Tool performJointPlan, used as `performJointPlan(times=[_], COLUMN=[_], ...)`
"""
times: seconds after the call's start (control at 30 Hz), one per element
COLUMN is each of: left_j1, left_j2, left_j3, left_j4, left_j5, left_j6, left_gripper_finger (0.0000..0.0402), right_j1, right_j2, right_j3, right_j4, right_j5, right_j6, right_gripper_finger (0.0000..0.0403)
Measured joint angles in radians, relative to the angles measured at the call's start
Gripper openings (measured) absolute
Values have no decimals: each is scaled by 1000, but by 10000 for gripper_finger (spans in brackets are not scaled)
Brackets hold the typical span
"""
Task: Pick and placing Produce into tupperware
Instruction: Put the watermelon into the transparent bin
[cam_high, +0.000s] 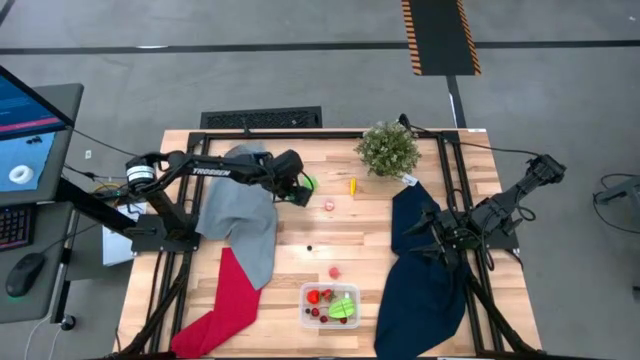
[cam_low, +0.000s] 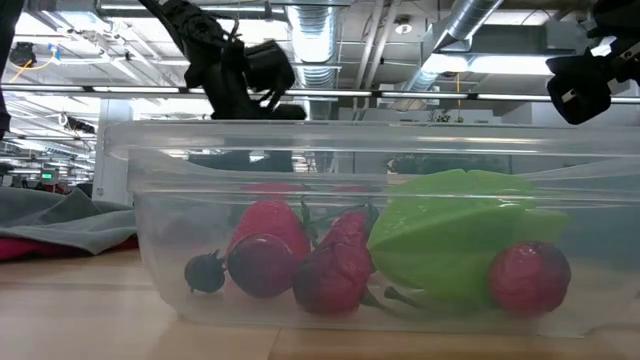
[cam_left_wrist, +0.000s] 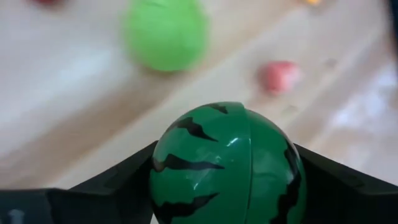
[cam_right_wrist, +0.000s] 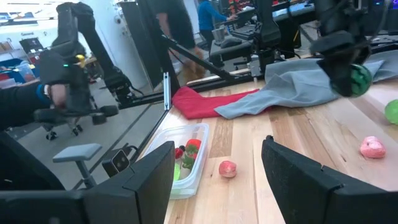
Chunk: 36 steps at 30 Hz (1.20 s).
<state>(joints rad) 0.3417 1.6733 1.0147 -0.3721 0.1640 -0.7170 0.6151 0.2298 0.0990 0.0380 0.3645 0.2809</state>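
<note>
Green-striped melon ball (cam_left_wrist: 227, 165) sits clamped in the left gripper (cam_high: 297, 190) above the far surface (cam_high: 370, 235). Its target, the tupperware (cam_high: 330, 305), lies toward the near edge, rightward; the right gripper (cam_high: 432, 232) idles open, empty.

Wooden surface (cam_high: 300, 235) carries: tupperware (cam_high: 330, 305), potted plant (cam_high: 388, 148), grey cloth (cam_high: 240, 215), red cloth (cam_high: 222, 300), navy cloth (cam_high: 420, 275), loose produce (cam_high: 334, 271).

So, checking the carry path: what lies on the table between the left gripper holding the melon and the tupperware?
In the high view, between left gripper and tupperware: bare wood, a small dark speck and a pink-red fruit.
</note>
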Motion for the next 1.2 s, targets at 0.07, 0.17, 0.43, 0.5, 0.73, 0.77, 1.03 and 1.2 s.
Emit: performJointPlan(times=[0.07, 0.17, 0.43, 0.5, 0.73, 0.77, 1.03, 1.2], left_j1=[-40, -104, -303, -355, -499, -515, -654, -729], left_j2=[0, 0, 0, 0, 0, 0, 0, 11], left_j3=[10, 21, 39, 39, 40, 40, 40, 40], left_j4=[30, 71, 190, 226, 301, 301, 319, 379], left_j5=[7, 12, 5, -12, -134, -151, -276, -301], left_j6=[0, -1, -10, -9, -5, -6, -56, -93], left_gripper_finger=[291, 291, 277, 287, 291, 287, 287, 293], right_j1=[0, 0, 0, 0, 0, 0, 0, 0], right_j2=[0, 0, 0, 0, 0, 0, 0, 0], right_j3=[0, 0, 0, 0, 0, 0, -10, -10], right_j4=[0, 0, 0, 0, 0, 0, 8, 8], right_j5=[0, 0, 0, 0, 0, 0, 0, 0], right_j6=[0, 0, 0, 0, 1, 5, 8, 9], right_gripper_finger=[265, 265, 265, 265, 265, 265, 265, 265])
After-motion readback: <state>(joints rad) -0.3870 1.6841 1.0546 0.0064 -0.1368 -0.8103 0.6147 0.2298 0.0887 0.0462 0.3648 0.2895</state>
